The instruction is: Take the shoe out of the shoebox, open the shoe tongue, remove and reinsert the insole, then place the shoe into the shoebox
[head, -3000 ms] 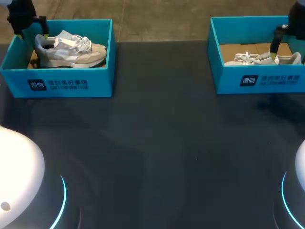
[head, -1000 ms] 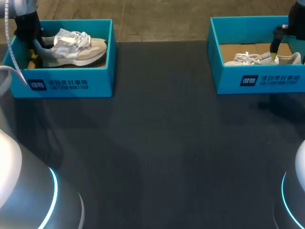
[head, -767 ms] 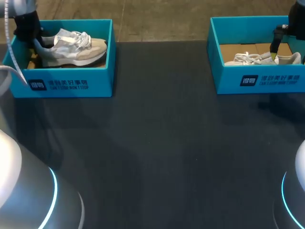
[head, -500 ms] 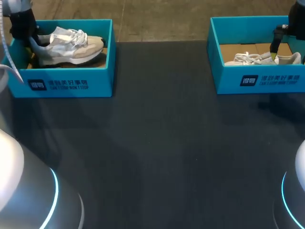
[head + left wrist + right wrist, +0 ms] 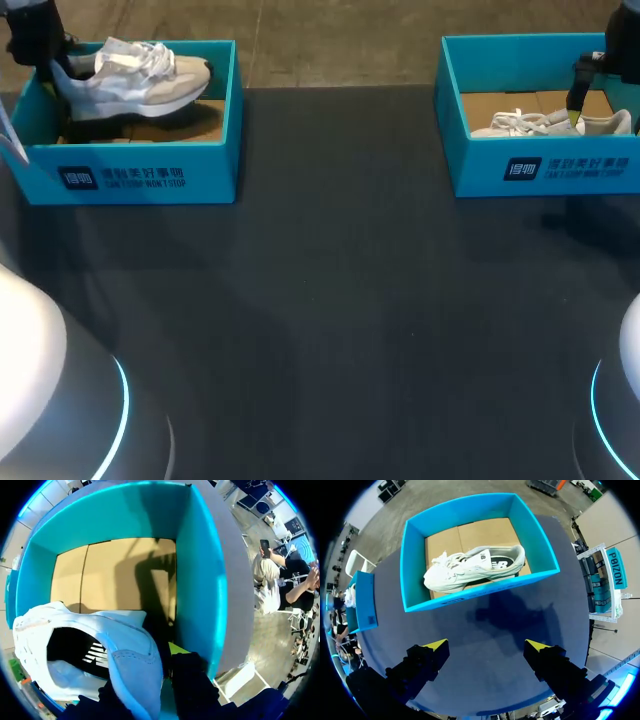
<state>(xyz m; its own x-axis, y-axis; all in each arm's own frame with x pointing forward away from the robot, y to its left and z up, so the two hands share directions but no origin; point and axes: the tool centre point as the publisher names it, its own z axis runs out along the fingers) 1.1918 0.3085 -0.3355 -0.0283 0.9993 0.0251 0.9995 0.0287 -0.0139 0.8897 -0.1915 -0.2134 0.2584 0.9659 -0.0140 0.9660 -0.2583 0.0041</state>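
A white and beige sneaker (image 5: 130, 75) hangs tilted over the left teal shoebox (image 5: 140, 175), its sole above the cardboard floor. My left gripper (image 5: 45, 65) is shut on its heel. In the left wrist view the heel collar (image 5: 125, 650) sits between the dark fingers of the left gripper (image 5: 160, 665), above the box's wall (image 5: 195, 580). A second white sneaker (image 5: 545, 123) stands upright on its sole in the right teal shoebox (image 5: 540, 170). My right gripper (image 5: 590, 110) hovers above the table just in front of that box, open and empty (image 5: 486, 645), well clear of the shoe (image 5: 475, 567).
The dark tabletop (image 5: 330, 300) stretches between the two boxes and toward the front. Both boxes stand near the table's far edge. The right box's walls (image 5: 412, 570) rise around its shoe.
My left gripper has risen and drawn back to the left, lifting the sneaker by the heel up off the box floor. The right arm has not moved.
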